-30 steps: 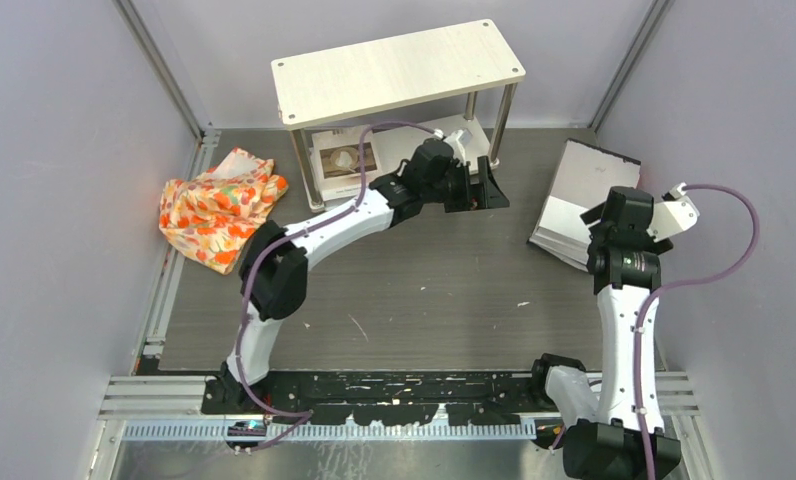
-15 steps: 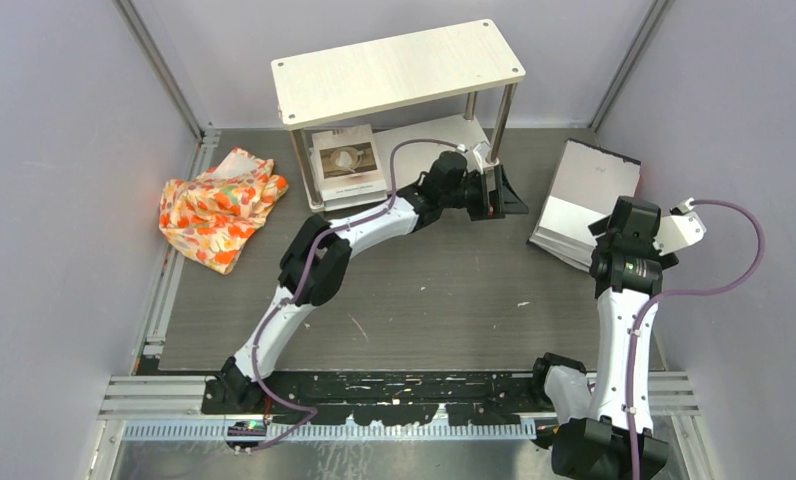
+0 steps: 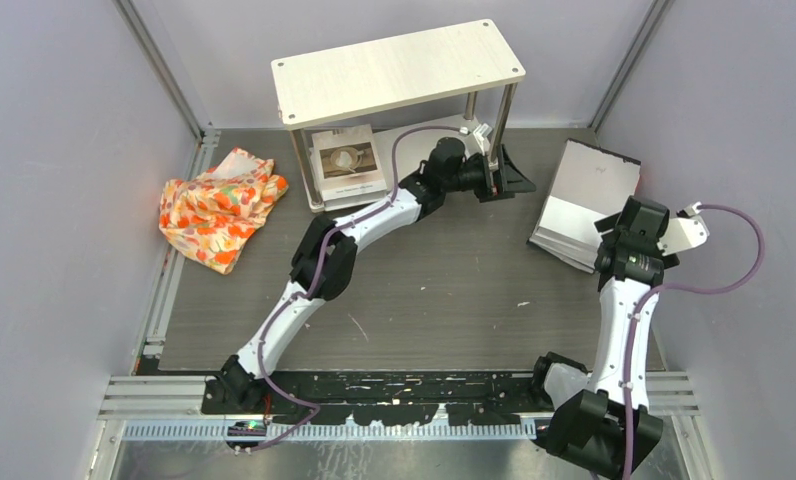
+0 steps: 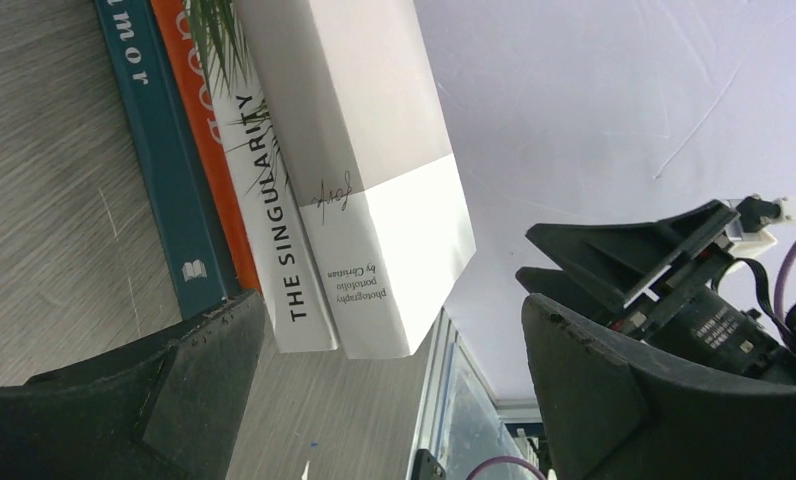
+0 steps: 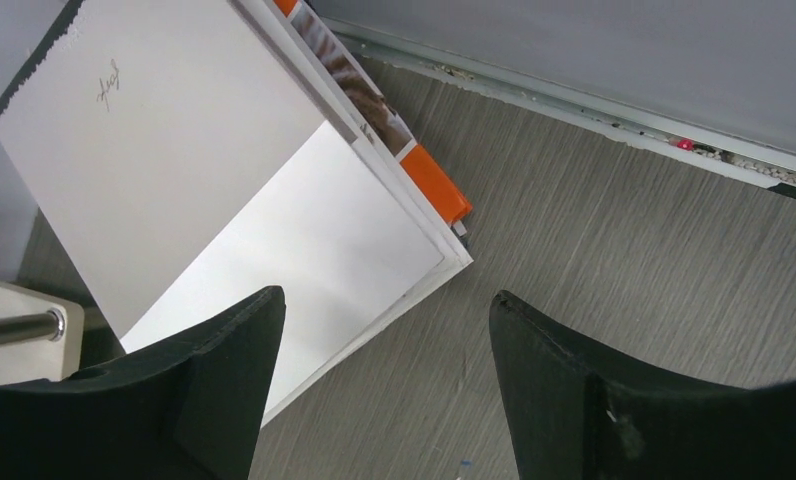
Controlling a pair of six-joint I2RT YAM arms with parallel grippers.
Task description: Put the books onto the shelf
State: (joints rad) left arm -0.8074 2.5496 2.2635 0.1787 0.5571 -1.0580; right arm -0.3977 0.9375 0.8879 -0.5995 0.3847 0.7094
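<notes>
The left end effector (image 3: 509,183) is spread wide and holds nothing. Over the last second it has moved right along the front of the shelf (image 3: 399,70), past the right front leg, its jaws widening as it went. It now points across at the stack of books (image 3: 584,195). The coffee-cup book (image 3: 349,160) lies behind it on the lower board, near the left legs and free of any grip. So I judge one book shelved and four left.

The left wrist view shows those four from the spine side: teal (image 4: 159,170), orange (image 4: 199,150), the palm-leaf one (image 4: 264,200) and the grey-white cover (image 4: 374,180) on top. The right end effector (image 5: 386,305) is also wide and empty, and hangs over the stack's near corner.

The stack sits close to the right wall, so there is little room behind it and its spines face the left end effector. Between shelf and stack the surface (image 3: 424,290) is bare. The shelf's thin right legs stand just beside the left end effector — the thing to avoid on a return. The floral cloth (image 3: 214,205) lies well apart.
</notes>
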